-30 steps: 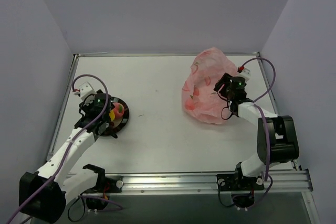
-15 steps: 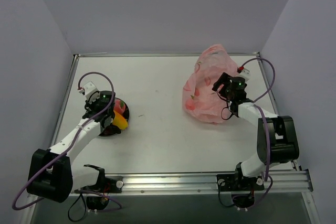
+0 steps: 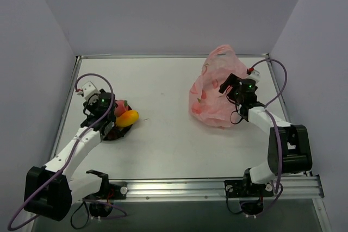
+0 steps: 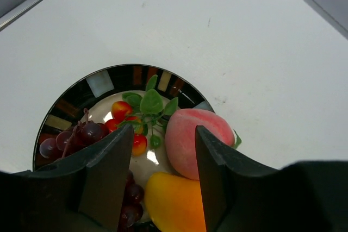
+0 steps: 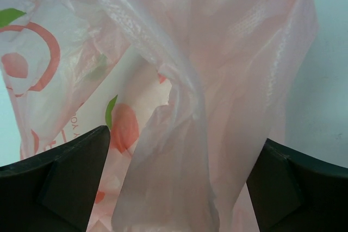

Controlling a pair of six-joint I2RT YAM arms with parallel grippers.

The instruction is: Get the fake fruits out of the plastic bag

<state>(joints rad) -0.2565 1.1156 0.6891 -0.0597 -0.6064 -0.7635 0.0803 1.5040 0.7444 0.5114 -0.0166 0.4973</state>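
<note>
The fake fruits lie on a round dark-rimmed plate (image 4: 100,82) at the left: a pink peach (image 4: 196,139), a yellow-orange mango (image 4: 174,202), red cherries with green leaves (image 4: 133,115) and dark grapes (image 4: 81,134). In the top view the peach (image 3: 120,106) and the mango (image 3: 129,117) show at the plate's right side. My left gripper (image 4: 163,131) hangs open just above them, gripping nothing. The pink plastic bag (image 3: 212,88) stands crumpled at the right. My right gripper (image 5: 179,188) is wide open against it, with a loose fold of the bag (image 5: 179,134) between its fingers.
A raised metal rail (image 3: 163,56) borders the white table at the back and sides. Grey walls stand close beyond it. White tabletop (image 3: 163,112) lies between the plate and the bag.
The left gripper shut and opened again, and the mango now lies further right at the plate's edge. The right gripper has opened wider at the bag.
</note>
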